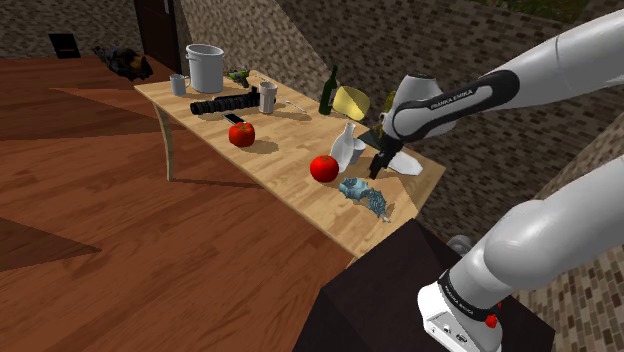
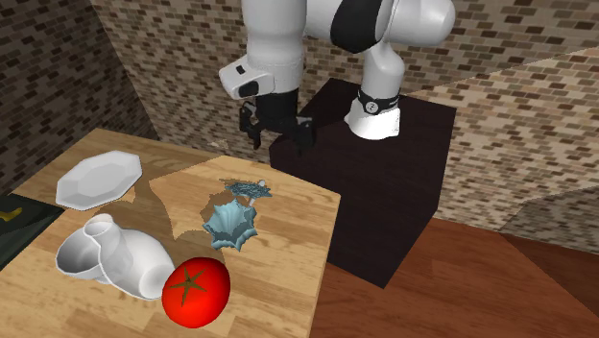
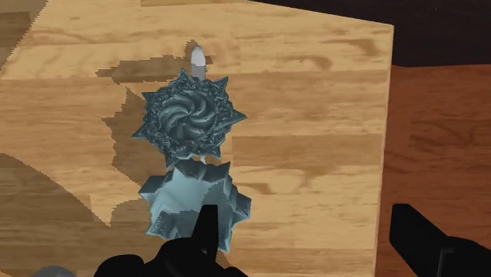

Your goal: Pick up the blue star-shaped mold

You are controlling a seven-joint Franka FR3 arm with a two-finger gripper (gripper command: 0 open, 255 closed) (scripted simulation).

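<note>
The blue star-shaped mold point(image 2: 230, 223) point(image 1: 352, 187) point(image 3: 195, 206) is a pale blue cup with pointed sides, standing on the wooden table point(image 2: 288, 269) near the corner by the stand. A darker, flat, ornate blue star piece point(image 2: 250, 188) point(image 3: 189, 118) point(image 1: 376, 201) lies right beside it. My black gripper point(image 2: 276, 134) point(image 1: 378, 160) point(image 3: 309, 240) hangs open above the table, over this corner and higher than both pieces. In the wrist view one finger point(image 3: 206, 228) overlaps the mold's edge and the other stands wide over the floor side. Nothing is held.
A red tomato point(image 2: 196, 292) point(image 1: 323, 167), a white vase standing upright and a white plate point(image 2: 98, 179) sit close by. Farther along the table are a red apple point(image 1: 241, 133), a pot point(image 1: 206, 67), a bottle point(image 1: 328, 92) and a cup point(image 1: 267, 97). The dark stand point(image 2: 384, 192) borders the corner.
</note>
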